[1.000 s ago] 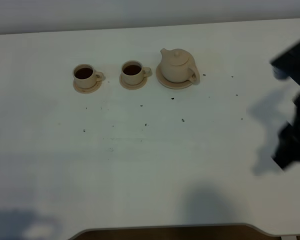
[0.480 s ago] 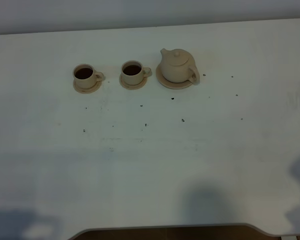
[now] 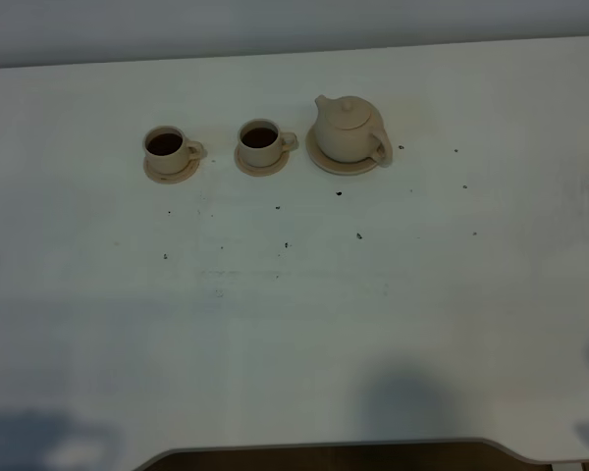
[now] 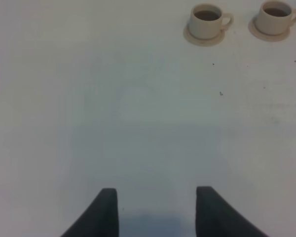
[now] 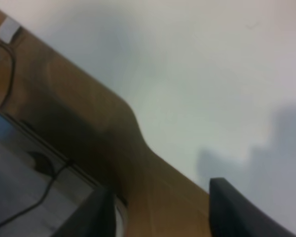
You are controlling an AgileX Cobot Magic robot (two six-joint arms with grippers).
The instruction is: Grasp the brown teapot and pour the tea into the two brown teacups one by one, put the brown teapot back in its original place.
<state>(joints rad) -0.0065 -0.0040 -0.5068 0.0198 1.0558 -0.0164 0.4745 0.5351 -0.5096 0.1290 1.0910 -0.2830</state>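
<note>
Exterior high view: brown teapot (image 3: 348, 130) seated on its wide saucer (image 3: 321, 160), upright, lid on, spout toward the cups, loop handle toward the right side of the table (image 3: 294, 324). Two brown teacups to its left in one row, near cup (image 3: 261, 140) just beside the teapot saucer, far cup (image 3: 167, 147) further left, each on a small saucer, both showing dark liquid inside. Dark specks scattered on the white top in front of the row. No arm or gripper in this view; only faint shadows at the near edge. Judged: pouring looks done, pot back in place.

Left wrist view: left gripper (image 4: 157, 210) spread wide, nothing between the fingers (image 4: 107, 210), bare table under it. Far cup (image 4: 206, 19) and near cup (image 4: 274, 10) seen ahead and off to the teapot side, well apart from the fingertips. Teapot itself outside this view.

Right wrist view: right gripper (image 5: 160, 212) spread wide, empty, hanging over the near table edge, wooden underframe and a cable (image 5: 10, 64) beneath. No task thing visible here.

Relation that counts: teapot handle faces the right arm's side, so that arm judged the natural one for any regrasp; teapot well away toward the far side from both grippers
</note>
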